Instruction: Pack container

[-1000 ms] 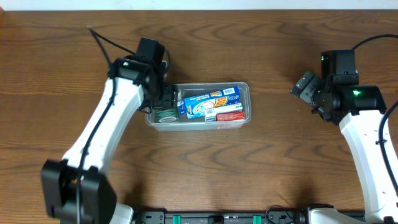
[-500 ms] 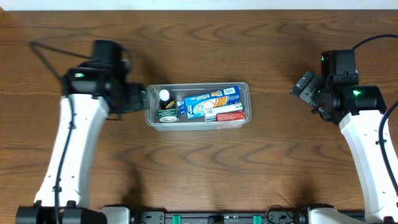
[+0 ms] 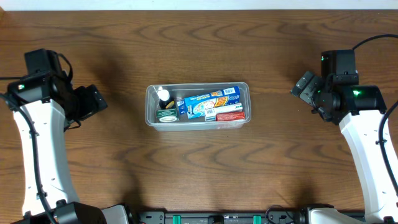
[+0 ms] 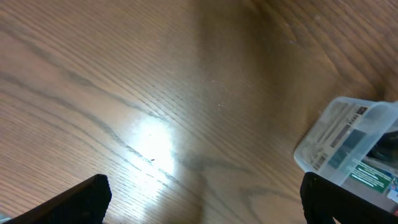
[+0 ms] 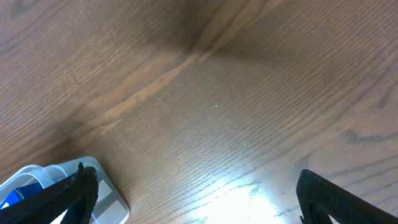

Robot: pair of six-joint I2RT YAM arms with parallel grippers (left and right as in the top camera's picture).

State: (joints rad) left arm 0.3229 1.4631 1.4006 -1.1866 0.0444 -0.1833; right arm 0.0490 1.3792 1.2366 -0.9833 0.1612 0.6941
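The clear plastic container (image 3: 245,91) sits mid-table. It holds a blue box (image 3: 208,101), a red box (image 3: 227,115), a green box (image 3: 166,117) and a small bottle with a white cap (image 3: 163,94). My left gripper (image 3: 93,101) is open and empty, well left of the container; a corner of the container shows in the left wrist view (image 4: 339,143). My right gripper (image 3: 303,87) is open and empty, right of the container; its corner shows in the right wrist view (image 5: 106,196).
Bare brown wood table (image 3: 199,168) lies all round the container. A pale wall strip runs along the far edge (image 3: 199,4). Black cables hang behind both arms.
My left arm has pulled away from the container's left end and swung far left, leaving the bottle in the container. The right arm has not moved.
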